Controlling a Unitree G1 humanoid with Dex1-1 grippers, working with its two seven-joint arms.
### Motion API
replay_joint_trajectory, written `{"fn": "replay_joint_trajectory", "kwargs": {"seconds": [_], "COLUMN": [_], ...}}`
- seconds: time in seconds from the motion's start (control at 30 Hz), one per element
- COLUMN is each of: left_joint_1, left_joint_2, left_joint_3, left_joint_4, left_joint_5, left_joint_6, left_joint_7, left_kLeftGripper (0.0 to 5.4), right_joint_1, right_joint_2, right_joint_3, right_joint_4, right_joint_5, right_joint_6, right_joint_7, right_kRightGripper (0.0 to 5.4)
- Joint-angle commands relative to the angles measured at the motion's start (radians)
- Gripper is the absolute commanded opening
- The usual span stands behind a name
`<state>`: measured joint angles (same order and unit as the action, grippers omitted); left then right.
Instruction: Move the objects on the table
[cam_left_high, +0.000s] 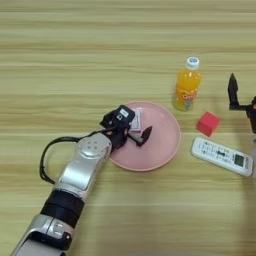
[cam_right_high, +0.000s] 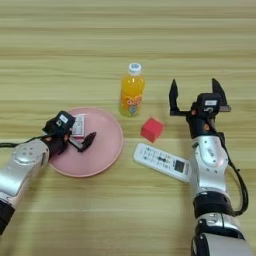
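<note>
Over pink plate (cam_left_high: 165, 145), left gripper (cam_left_high: 134, 127) is spread wide, red-and-white box (cam_right_high: 78, 125) lying on plate just behind it. Right gripper (cam_right_high: 196, 96) wide too, orange bottle (cam_right_high: 131, 91) to its left.

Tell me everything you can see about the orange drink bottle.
The orange drink bottle stands upright on the wooden table, just beyond the pink plate's far right rim. It looks like clear plastic filled with orange liquid, with a white cap and a printed label low on its body. Nothing touches it; both grippers are away from it.
</note>
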<state>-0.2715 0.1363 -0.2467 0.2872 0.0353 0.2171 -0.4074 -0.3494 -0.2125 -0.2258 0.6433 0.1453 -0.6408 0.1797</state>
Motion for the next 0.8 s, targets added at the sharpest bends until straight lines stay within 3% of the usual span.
{"fn": "replay_joint_trajectory", "kwargs": {"seconds": [0.03,0.33,0.5,0.8], "left_joint_1": [-0.004,-0.003,0.006,0.038], "left_joint_2": [0.022,0.035,0.045,0.064], "left_joint_3": [-0.037,-0.048,-0.054,-0.061], "left_joint_4": [0.007,0.012,0.0,-0.042], "left_joint_5": [0.03,0.032,0.032,0.019], "left_joint_6": [-0.006,-0.024,-0.028,-0.004], "left_joint_7": [-0.035,-0.049,-0.062,-0.104], "left_kLeftGripper": [5.4,5.4,4.56,3.68], "right_joint_1": [-0.01,-0.009,-0.004,0.007], "right_joint_2": [0.01,0.016,0.018,0.024], "right_joint_3": [0.001,-0.001,-0.002,-0.003], "right_joint_4": [-0.011,-0.018,-0.028,-0.061], "right_joint_5": [0.009,0.013,0.015,0.025], "right_joint_6": [0.019,0.023,0.027,0.04], "right_joint_7": [-0.003,-0.002,0.0,-0.001], "right_kRightGripper": [5.39,5.39,5.4,5.4]}}
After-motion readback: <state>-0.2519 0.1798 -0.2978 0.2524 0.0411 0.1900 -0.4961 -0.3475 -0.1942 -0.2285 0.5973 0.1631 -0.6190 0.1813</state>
